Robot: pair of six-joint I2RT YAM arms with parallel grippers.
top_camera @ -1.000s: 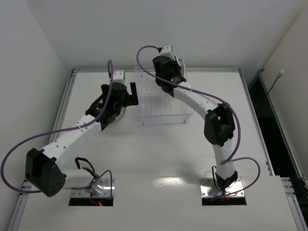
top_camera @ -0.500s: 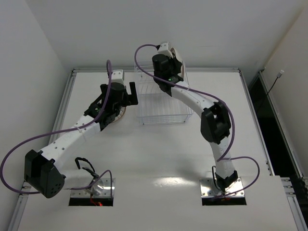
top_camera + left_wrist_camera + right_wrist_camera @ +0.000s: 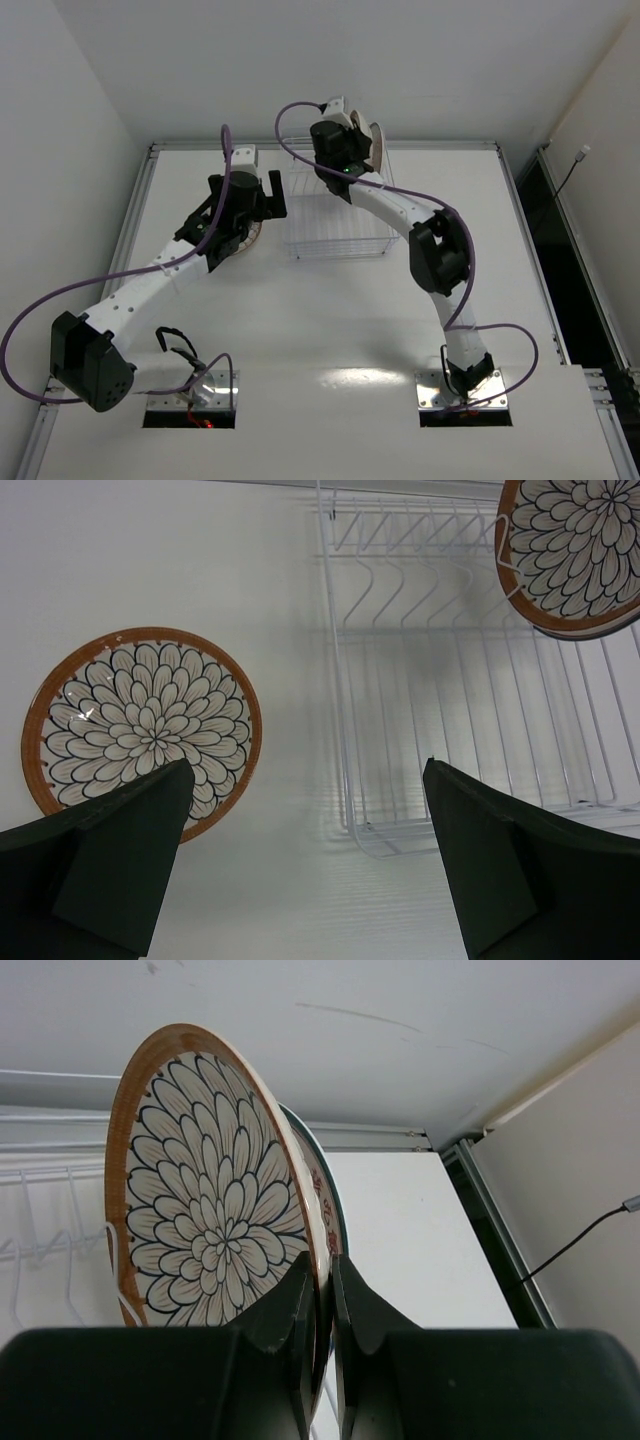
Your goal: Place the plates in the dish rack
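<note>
Left wrist view, left of frame: one plate [image 3: 140, 730] lies flat on the table [image 3: 150, 560], beside the dish rack [image 3: 338, 680] and not touching it. The left gripper [image 3: 300, 865] hovers above with its jaws spread wide, grasping nothing. Right wrist view, centre: the right gripper [image 3: 322, 1278] is clenched on the rim of an upright second plate [image 3: 215, 1190] at the rack's far right corner. A third plate [image 3: 338, 1210] shows edge-on close behind it.

Seen from above, the left arm [image 3: 160, 272] covers nearly all of the table plate [image 3: 253, 238]; only a sliver of rim shows. In the left wrist view's upper right, the held plate [image 3: 575, 550] is cut off by the top and right edges. The dish rack [image 3: 400, 680] also runs off the right edge. In the right wrist view, the right gripper [image 3: 322, 1272] hides that plate's bottom edge. A second rim [image 3: 328, 1200] behind it shows past its right edge.
</note>
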